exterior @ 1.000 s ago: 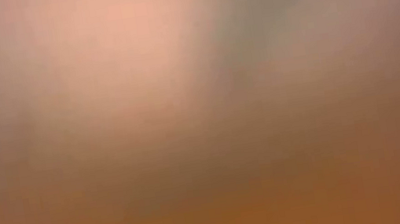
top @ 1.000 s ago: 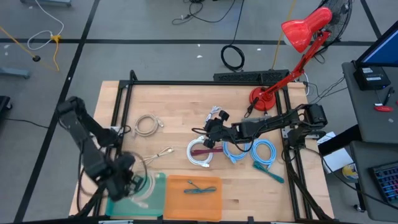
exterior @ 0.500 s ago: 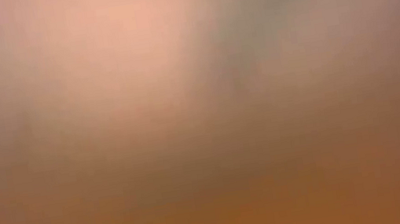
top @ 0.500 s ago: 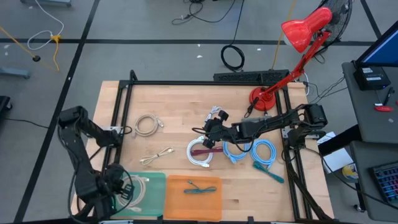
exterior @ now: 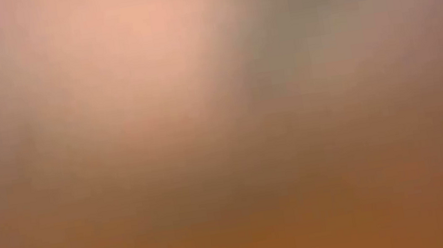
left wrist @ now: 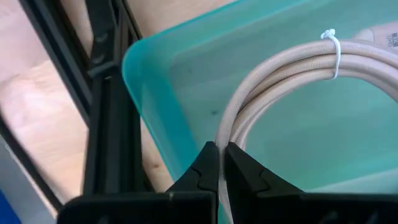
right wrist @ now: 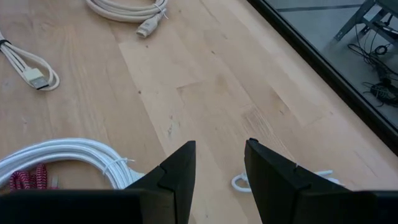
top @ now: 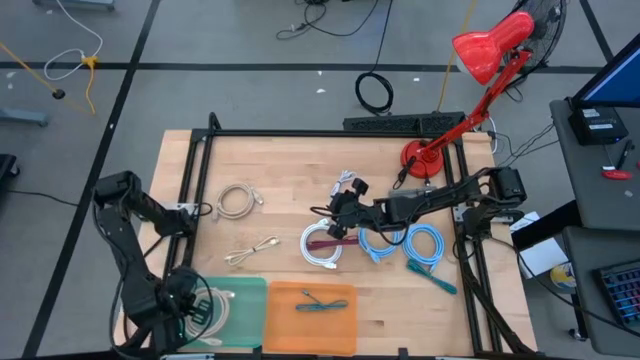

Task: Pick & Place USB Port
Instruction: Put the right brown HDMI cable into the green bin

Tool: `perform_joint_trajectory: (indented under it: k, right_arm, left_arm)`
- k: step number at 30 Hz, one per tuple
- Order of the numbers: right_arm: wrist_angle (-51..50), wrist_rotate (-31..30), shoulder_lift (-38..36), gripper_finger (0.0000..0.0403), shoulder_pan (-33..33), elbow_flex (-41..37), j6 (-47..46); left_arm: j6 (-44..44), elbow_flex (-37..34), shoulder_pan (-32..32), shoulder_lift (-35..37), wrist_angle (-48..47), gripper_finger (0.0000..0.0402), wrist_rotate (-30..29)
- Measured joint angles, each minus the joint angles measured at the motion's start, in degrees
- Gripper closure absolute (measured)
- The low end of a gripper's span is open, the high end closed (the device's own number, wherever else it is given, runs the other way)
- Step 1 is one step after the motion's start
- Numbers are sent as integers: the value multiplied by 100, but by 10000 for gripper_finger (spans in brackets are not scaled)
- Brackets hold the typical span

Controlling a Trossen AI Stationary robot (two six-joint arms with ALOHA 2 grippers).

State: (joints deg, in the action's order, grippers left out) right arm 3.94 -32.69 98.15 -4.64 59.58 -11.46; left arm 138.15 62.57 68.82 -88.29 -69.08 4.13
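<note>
My left gripper [top: 188,305] stands at the table's near left corner, shut on a beige coiled USB cable [left wrist: 280,68]. The coil, bound with a white tie [left wrist: 333,42], spreads over the teal tray [left wrist: 134,74]. In the high view the coil [top: 215,305] lies inside the teal tray [top: 252,298]. My right gripper [right wrist: 221,162] hovers open over bare wood at mid-table [top: 337,212], touching nothing. A white coiled cable [right wrist: 68,152] lies just beside it. The low view shows only blur. My left gripper pinches the coil's bundled strands [left wrist: 225,134] between its two fingertips, at the coil's edge nearest the tray's left corner. The fingers come from above, pointing down. The rest of the coil reaches out over the tray's floor; whether it rests there I cannot tell.
An orange tray [top: 310,315] holding a teal cable stands right of the teal one. Loose cables lie about: a beige coil [top: 235,200], a small beige one [top: 252,250], a white one [top: 322,247], blue ones [top: 400,245]. A red lamp's base [top: 425,160] stands far right; black rails [left wrist: 102,93] frame the table.
My left gripper has gone toward the table's left and near edges and sunk lower, still shut on the beige cable. The coil has come down with it into the teal tray. Most of this happened in the first half second.
</note>
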Motion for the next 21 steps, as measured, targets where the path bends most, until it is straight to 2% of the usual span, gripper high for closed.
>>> perform_joint_trajectory:
  k: [6,16,21]
  right_arm:
    - [208,0,0,273,0,-84,20]
    - [289,0,0,273,-2,-84,65]
    - [291,0,0,273,-2,-84,66]
  left_arm:
    - [-49,-665,10,-4,679,394,29]
    - [-141,-774,43,0,804,394,39]
    - [-93,-774,76,2,868,356,34]
